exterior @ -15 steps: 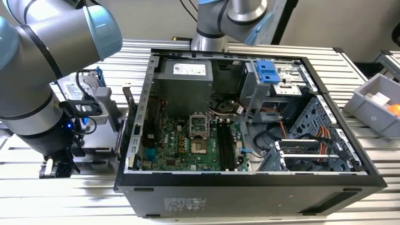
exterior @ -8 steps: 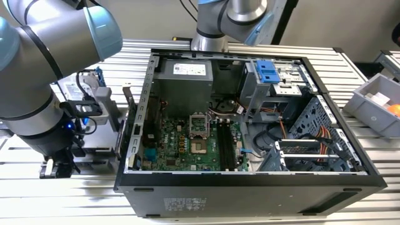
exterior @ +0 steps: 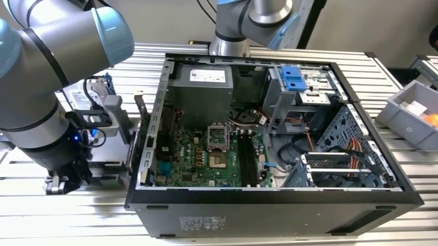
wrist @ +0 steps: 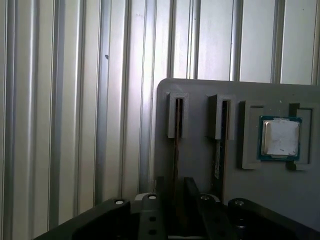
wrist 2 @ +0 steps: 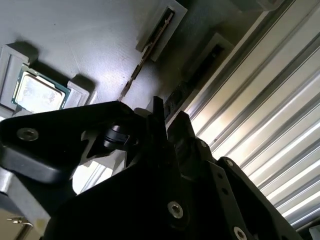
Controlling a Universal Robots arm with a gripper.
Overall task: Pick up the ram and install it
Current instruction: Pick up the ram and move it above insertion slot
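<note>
The ram (wrist: 176,142) is a thin dark stick standing on edge in a slot of a grey holder tray (wrist: 200,97). My gripper (wrist: 176,186) is down over its near end, with the stick running straight into it. In the second wrist view the ram (wrist 2: 142,60) shows edge-on, leading to my gripper (wrist 2: 169,117). In the exterior view my gripper (exterior: 65,183) hangs low at the exterior view's left, beside the open computer case (exterior: 274,205). The motherboard's memory slots (exterior: 247,161) lie inside the case.
A second stick (wrist: 220,150) stands in the neighbouring slot, and a square silver chip (wrist: 280,137) sits in a pocket of the same tray. A blue-handled drive frame (exterior: 293,78) is in the case. A grey bin (exterior: 414,115) stands at the exterior view's right. The table is ribbed metal.
</note>
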